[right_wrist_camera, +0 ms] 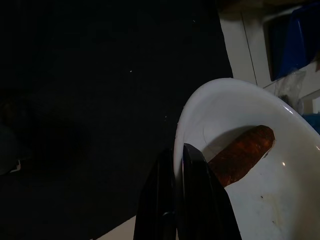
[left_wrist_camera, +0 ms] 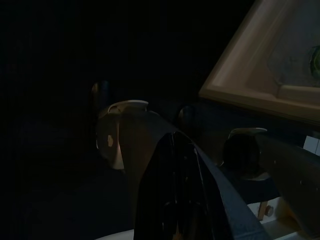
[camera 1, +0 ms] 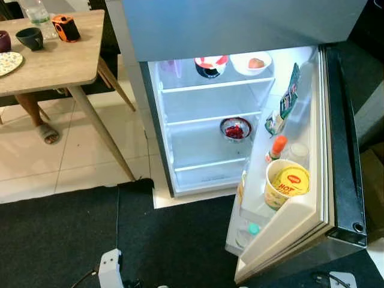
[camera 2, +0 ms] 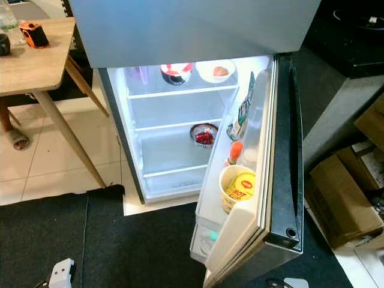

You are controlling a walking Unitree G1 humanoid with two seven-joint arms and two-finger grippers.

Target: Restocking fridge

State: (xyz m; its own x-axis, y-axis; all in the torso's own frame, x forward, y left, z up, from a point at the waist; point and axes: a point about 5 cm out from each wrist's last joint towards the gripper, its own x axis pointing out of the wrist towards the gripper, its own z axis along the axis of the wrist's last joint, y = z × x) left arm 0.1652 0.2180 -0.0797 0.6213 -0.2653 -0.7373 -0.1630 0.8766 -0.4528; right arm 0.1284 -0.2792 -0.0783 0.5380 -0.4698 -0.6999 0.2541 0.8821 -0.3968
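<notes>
The fridge (camera 1: 210, 138) stands open ahead, lit inside, its door (camera 1: 312, 204) swung out to the right. On its top shelf sit a red-and-white bowl (camera 1: 210, 65) and a white bowl (camera 1: 251, 62) with a pinkish item. Lower down is a bowl of red food (camera 1: 235, 129). The door rack holds a yellow cup (camera 1: 287, 183), an orange-capped bottle (camera 1: 278, 147) and a packet (camera 1: 288, 96). In the right wrist view my right gripper (right_wrist_camera: 179, 150) is shut on the rim of a white bowl (right_wrist_camera: 260, 200) holding a brown sausage (right_wrist_camera: 242, 152). My left gripper (left_wrist_camera: 175, 190) hangs shut in the dark.
A wooden table (camera 1: 54, 60) with cups and an orange object stands at the left, a person's sandalled foot (camera 1: 45, 132) beneath it. A black mat (camera 1: 60, 240) covers the floor before the fridge. Cardboard boxes (camera 2: 342, 192) lie right of the door.
</notes>
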